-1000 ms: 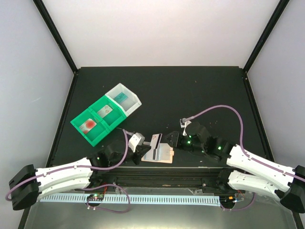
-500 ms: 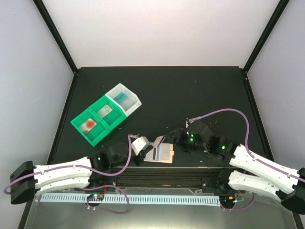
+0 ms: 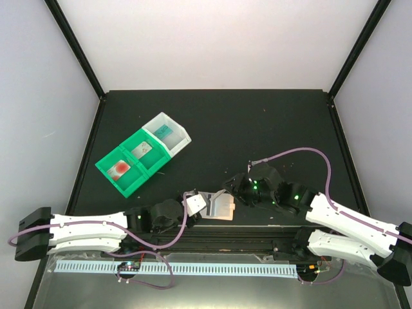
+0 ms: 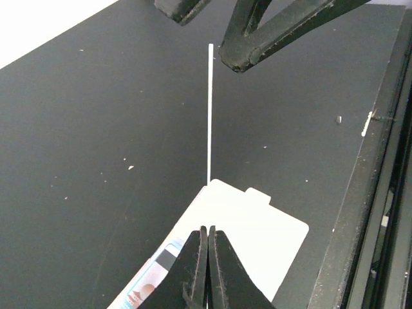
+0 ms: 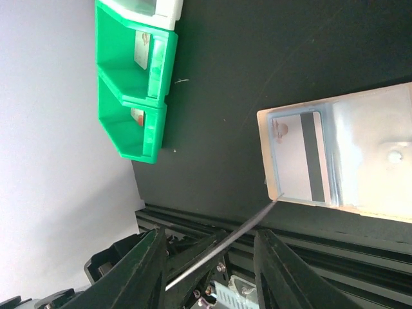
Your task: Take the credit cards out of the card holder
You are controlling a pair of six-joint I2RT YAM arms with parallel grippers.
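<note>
The card holder [image 3: 223, 207] lies open near the table's front edge, with a peach rim and pale blue pockets [image 5: 367, 161]. One pocket holds a pale credit card [image 5: 297, 158] with a black stripe. A thin card is held up above the holder, seen edge-on. My left gripper [image 4: 208, 235] is shut on its near edge, over the flat panel [image 4: 257, 232]. My right gripper [image 5: 209, 233] is open, its fingers [image 4: 248, 55] straddling the card's far end [image 5: 225, 241]. Other cards lie in the bins: a red-blotched one [image 3: 120, 168], a pale one [image 3: 141, 148] and a teal one [image 3: 165, 132].
Two joined green bins [image 3: 106, 168] and a white bin [image 3: 183, 138] sit at the left middle of the black table. In the right wrist view the green bins [image 5: 122, 77] are upper left. A black rail [image 4: 386, 193] runs along the front edge beside the holder.
My left arm has risen a little with the raised card, which now leans lower. My right gripper has settled over the card's far end and its fingers have drawn closer together.
</note>
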